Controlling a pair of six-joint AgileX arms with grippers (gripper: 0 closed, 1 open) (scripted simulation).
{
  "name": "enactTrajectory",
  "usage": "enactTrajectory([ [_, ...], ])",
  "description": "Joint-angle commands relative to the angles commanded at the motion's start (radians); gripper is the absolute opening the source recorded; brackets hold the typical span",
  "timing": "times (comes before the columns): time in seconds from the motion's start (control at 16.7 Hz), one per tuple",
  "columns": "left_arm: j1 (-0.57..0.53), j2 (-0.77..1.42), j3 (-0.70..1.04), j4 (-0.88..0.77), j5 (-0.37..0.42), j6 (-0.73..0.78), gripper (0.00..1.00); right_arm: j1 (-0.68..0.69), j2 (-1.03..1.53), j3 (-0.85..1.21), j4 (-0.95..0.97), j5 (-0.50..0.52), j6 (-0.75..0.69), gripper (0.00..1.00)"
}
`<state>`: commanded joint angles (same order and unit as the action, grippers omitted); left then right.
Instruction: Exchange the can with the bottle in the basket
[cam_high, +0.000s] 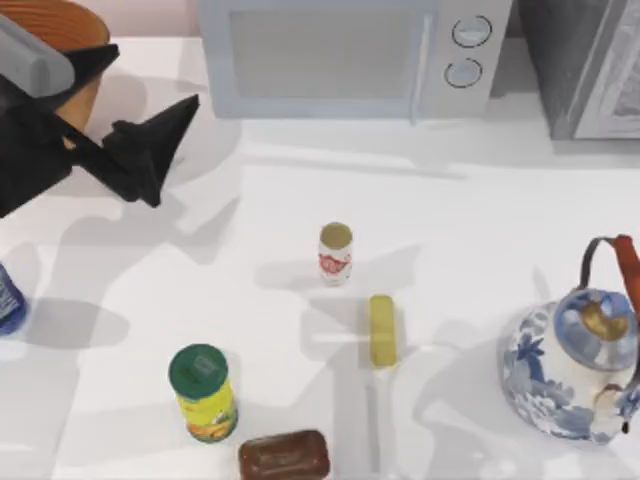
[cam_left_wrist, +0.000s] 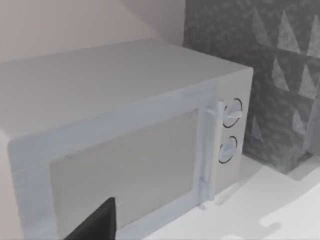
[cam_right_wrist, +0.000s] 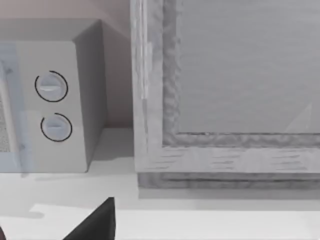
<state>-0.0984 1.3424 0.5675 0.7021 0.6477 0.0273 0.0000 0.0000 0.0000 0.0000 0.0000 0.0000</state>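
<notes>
The bottle (cam_high: 335, 254) and can (cam_high: 9, 299) both stood on the worktop outside the basket (cam_high: 85, 60); left claw (cam_high: 150, 150) hung spread, empty

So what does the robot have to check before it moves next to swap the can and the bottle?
1. Bottle upright and free on the table, nothing touching it: ok.
2. Can findable: ok, it stands at the table's left edge, partly cut off.
3. Basket in view: ok, at the far left corner; what lies inside: cannot tell.
4. Left gripper empty: ok, fingers apart beside the basket, holding nothing.
5. Swap finished: not ok, can and bottle both stand on the table.
6. Yellow container with the green lid left alone: ok, upright near the front.
</notes>
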Motion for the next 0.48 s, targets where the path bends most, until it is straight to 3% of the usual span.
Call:
enactTrajectory([
  [0.48, 0.08, -0.931, -0.373, -0.473, -0.429, -0.014, 1.0, 0.0, 0.0, 0.0, 0.0, 0.0, 0.0, 1.0],
])
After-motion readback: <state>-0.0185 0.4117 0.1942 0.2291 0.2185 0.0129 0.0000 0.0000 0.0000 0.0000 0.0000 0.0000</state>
